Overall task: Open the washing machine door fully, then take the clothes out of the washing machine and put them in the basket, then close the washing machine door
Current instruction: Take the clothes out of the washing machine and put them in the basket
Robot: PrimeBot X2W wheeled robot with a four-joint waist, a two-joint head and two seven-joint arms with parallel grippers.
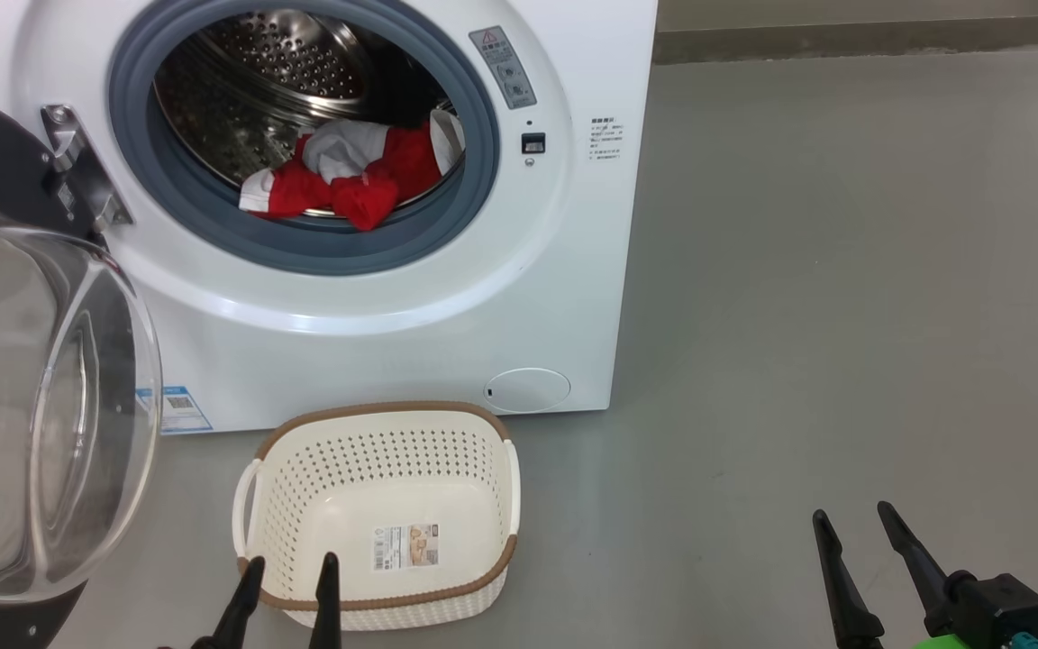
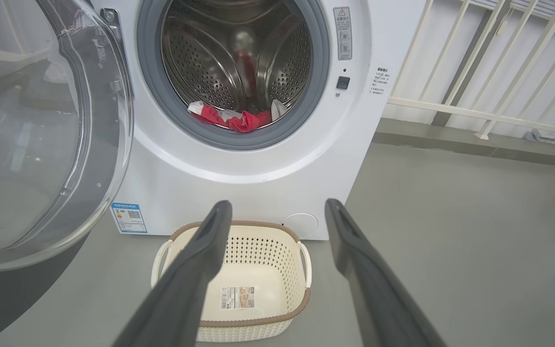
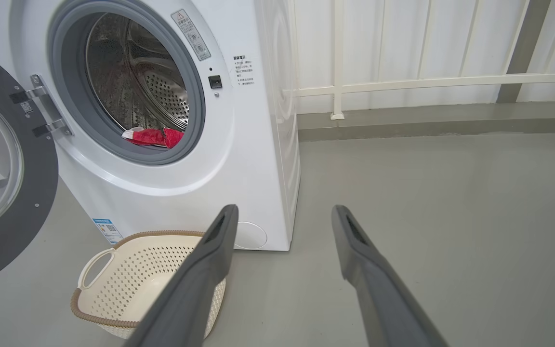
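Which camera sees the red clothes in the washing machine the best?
The head view. It looks down into the drum, so the clothes look biggest, red and white both plain. The left wrist view shows a smaller, flatter strip; the right wrist view, a thin red sliver from the side.

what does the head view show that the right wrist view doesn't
Head view, not the right wrist view: the left gripper at the lower left, and the paper label on the floor of the basket. Right wrist view, not the head view: a white railing and the side panel of the washing machine. Both: the open door, the red clothes inside the machine, the basket, and the open right gripper.
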